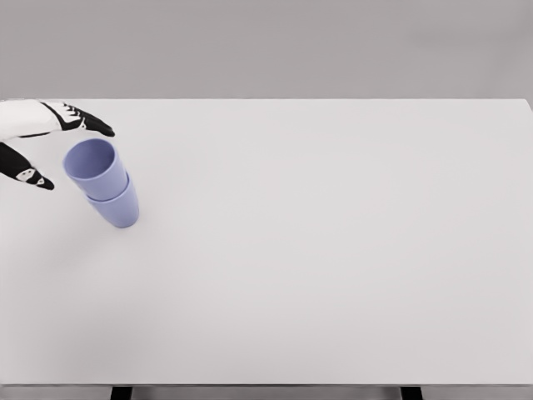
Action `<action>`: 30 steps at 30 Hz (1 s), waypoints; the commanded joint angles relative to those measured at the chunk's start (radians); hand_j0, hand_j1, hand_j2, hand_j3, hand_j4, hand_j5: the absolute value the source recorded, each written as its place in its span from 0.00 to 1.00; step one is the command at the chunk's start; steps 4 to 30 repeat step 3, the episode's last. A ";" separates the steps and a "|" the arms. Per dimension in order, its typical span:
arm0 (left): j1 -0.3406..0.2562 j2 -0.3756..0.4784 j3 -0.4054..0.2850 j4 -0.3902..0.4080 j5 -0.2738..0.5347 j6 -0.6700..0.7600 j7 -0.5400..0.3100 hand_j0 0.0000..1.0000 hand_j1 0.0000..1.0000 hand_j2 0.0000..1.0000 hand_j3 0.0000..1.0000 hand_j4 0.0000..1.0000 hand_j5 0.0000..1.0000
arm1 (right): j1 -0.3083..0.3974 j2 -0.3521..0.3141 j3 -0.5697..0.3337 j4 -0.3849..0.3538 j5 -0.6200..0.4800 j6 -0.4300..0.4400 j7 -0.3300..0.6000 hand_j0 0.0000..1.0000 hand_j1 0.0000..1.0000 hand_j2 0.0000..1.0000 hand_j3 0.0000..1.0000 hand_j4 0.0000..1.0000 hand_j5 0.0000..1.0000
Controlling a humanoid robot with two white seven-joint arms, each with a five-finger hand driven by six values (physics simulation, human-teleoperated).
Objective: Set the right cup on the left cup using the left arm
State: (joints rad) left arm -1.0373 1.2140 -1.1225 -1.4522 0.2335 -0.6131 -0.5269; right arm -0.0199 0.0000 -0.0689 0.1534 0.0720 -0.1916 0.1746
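Two light blue cups stand nested at the table's left. The upper cup (96,167) sits inside the lower cup (119,210), and the stack leans slightly toward the left. My left hand (57,150) comes in from the left edge just beside the stack. Its fingers (90,124) are spread above the rim and the thumb (32,177) is below to the left, with a small gap to the cup. The hand holds nothing. No right arm shows.
The white table (333,250) stretches wide to the right and front of the cups. Its far edge runs just behind the hand, and its front edge lies near the picture's bottom.
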 commanded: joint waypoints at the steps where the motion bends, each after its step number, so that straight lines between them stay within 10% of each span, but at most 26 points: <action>1: 0.006 0.001 0.027 -0.013 0.013 0.002 -0.001 1.00 1.00 1.00 1.00 1.00 1.00 | 0.000 0.000 0.000 0.000 0.000 0.000 0.000 1.00 1.00 1.00 1.00 1.00 1.00; 30: 0.033 0.001 0.070 -0.007 0.017 0.002 -0.004 1.00 1.00 1.00 1.00 1.00 1.00 | 0.000 0.000 0.000 0.000 0.002 0.000 0.000 1.00 1.00 1.00 1.00 1.00 1.00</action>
